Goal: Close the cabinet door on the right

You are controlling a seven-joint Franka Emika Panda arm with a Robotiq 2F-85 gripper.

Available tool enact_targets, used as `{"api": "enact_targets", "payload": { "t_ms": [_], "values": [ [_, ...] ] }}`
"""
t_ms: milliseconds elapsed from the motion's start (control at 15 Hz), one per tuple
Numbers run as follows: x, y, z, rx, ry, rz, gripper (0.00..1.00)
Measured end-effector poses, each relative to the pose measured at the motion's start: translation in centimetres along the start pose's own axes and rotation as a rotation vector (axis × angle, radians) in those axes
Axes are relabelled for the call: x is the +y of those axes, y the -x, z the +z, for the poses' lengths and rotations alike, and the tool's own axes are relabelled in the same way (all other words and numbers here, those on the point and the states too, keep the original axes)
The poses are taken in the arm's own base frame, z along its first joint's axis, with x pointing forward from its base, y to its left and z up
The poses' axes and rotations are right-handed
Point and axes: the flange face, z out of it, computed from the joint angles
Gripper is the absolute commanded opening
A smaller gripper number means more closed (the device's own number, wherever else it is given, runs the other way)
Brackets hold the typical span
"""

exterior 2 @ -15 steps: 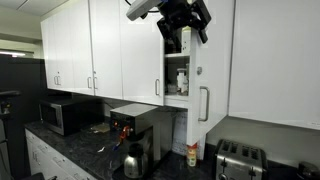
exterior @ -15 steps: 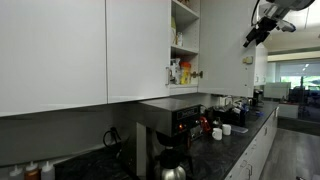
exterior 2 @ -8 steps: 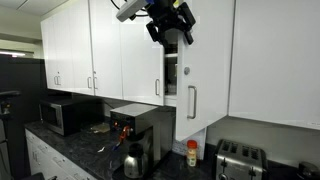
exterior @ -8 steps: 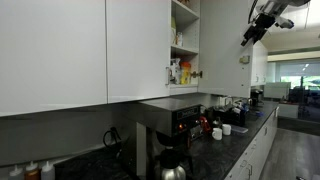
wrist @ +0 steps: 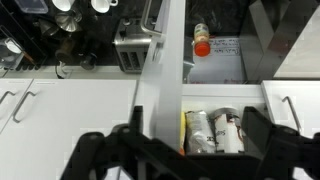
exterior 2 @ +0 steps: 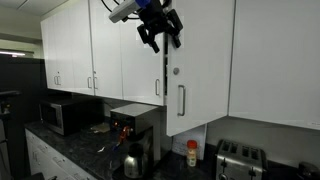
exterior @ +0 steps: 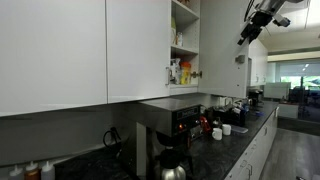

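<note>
up on the right, you swung the cabinet door (exterior 2: 198,70) a little towards shut this last second; gripper (exterior 2: 163,36) stayed spread, wide gap remained.

Cabinet door (exterior 2: 200,60), upper centre: smooth white, soft satin sheen. Door handle (exterior 2: 181,100): bright metal. Gripper (exterior 2: 160,35), top: matt black. Countertop (exterior: 238,138), lower right: dark, polished, stone-like speckle. Toaster (exterior 2: 238,160), bottom right: brushed metal. Carafe (exterior 2: 134,160), bottom centre: glossy, silver.
</note>
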Motion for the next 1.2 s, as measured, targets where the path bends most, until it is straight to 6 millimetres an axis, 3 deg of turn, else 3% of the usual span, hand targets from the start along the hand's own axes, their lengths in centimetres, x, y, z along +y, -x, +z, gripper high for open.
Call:
{"api": "enact_targets", "payload": {
  "t_ms": [800, 1200],
  "values": [
    [-6.6, -2.7, 1.4, -0.051, -0.096, -0.125, 1.00],
    [-7.7, -2.7, 1.7, -0.104, -0.098, -0.165, 1.00]
  ]
}}
